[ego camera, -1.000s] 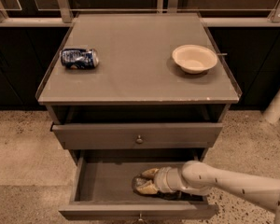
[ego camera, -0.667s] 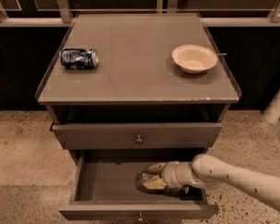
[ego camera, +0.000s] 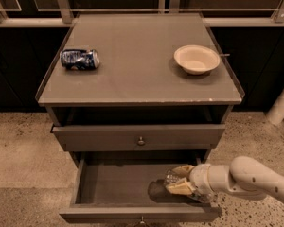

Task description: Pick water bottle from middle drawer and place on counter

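The middle drawer (ego camera: 113,183) is pulled open. Toward its right end, the gripper (ego camera: 179,179) reaches in from the right, apparently clasped around the water bottle (ego camera: 170,178), which is mostly hidden. Above the drawer, the counter (ego camera: 137,74) holds a soda can (ego camera: 80,59) and a bowl (ego camera: 197,59).

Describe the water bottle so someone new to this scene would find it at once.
On the grey cabinet, the middle drawer, the lower of two, stands pulled open. At its right end the gripper reaches in from the right, and the water bottle lies at its tip. It is small, clear and crinkled, unlike the blue-and-silver soda can and pale bowl up on the counter.
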